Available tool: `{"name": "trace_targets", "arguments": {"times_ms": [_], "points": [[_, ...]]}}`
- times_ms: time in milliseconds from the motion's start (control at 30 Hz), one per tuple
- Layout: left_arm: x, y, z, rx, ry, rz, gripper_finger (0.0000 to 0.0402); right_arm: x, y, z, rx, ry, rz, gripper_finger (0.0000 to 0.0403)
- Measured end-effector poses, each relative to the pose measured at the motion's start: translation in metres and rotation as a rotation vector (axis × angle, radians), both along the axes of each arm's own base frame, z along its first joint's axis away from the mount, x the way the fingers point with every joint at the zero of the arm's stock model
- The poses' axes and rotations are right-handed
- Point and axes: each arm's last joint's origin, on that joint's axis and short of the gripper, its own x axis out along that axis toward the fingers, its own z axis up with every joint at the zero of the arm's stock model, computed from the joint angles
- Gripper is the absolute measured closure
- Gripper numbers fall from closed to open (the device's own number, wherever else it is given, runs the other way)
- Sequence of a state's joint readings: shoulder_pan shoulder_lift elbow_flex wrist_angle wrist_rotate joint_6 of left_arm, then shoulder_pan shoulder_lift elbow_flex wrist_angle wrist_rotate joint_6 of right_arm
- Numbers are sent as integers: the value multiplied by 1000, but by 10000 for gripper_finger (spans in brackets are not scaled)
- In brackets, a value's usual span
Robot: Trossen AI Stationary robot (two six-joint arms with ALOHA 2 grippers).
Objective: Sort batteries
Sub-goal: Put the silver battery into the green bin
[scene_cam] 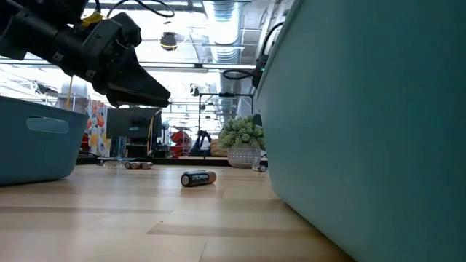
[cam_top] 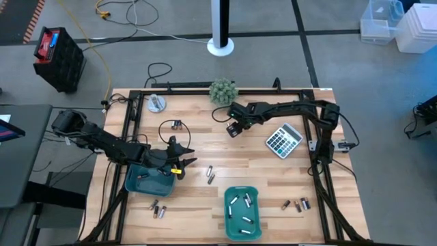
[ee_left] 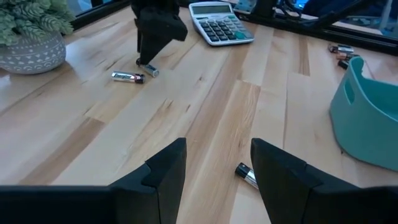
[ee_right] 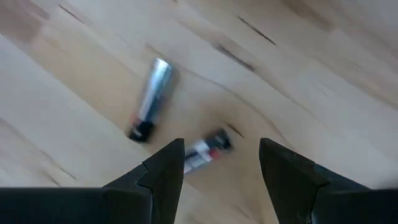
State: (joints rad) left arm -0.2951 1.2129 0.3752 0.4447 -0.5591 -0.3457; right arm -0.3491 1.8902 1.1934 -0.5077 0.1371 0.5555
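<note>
At the left side of the wooden table (cam_top: 205, 205), my left gripper (cam_top: 183, 161) hangs above the right end of the blue-teal tray (cam_top: 145, 180), fingers spread apart and holding nothing; its wrist view shows one dark battery (ee_left: 247, 175) lying on the wood just beyond the gap between my fingers (ee_left: 163, 172). That tray holds a couple of cells, too small to type. Below it, near the table's front edge, a small cluster of loose batteries (cam_top: 158, 209) lies on the wood. Behind the left gripper, two more cells (cam_top: 177, 124) rest beside a loop of black cable. Between the trays, near the table's middle, a pair of batteries (cam_top: 210, 175) lies side by side. Further right, the green-teal tray (cam_top: 254, 193) holds several silvery cells. Behind it, beside the potted plant (cam_top: 223, 90), my right gripper (cam_top: 234, 128) is lowered close to the tabletop, fingers released and parted; its wrist view shows a silvery battery with a dark end (ee_right: 149, 99) lying well clear of the fingers, and a second cell with a dark end and a red mark (ee_right: 207, 149) in line with the gap between them, not touching either finger. Right of that gripper sits the grey calculator (cam_top: 283, 139). Toward the front right, three further batteries (cam_top: 296, 204) lie together on the wood.
</note>
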Motion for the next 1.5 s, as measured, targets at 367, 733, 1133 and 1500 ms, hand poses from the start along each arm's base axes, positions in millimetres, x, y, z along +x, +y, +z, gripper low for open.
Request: {"name": "trace_targets", "arguments": {"times_ms": [367, 733, 1133, 1500], "points": [[0, 0, 0, -3, 1, -3, 228, 4, 4, -21, 14, 71, 0, 181], [0, 0, -1, -2, 6, -3, 228, 3, 18, -20, -8, 120, 49, 240], [0, -1, -1, -8, 7, -10, 228, 1, 33, -22, 8, 184, 83, 238], [0, -1, -1, -10, 7, -10, 228, 2, 41, -22, 11, 200, 125, 344]]}}
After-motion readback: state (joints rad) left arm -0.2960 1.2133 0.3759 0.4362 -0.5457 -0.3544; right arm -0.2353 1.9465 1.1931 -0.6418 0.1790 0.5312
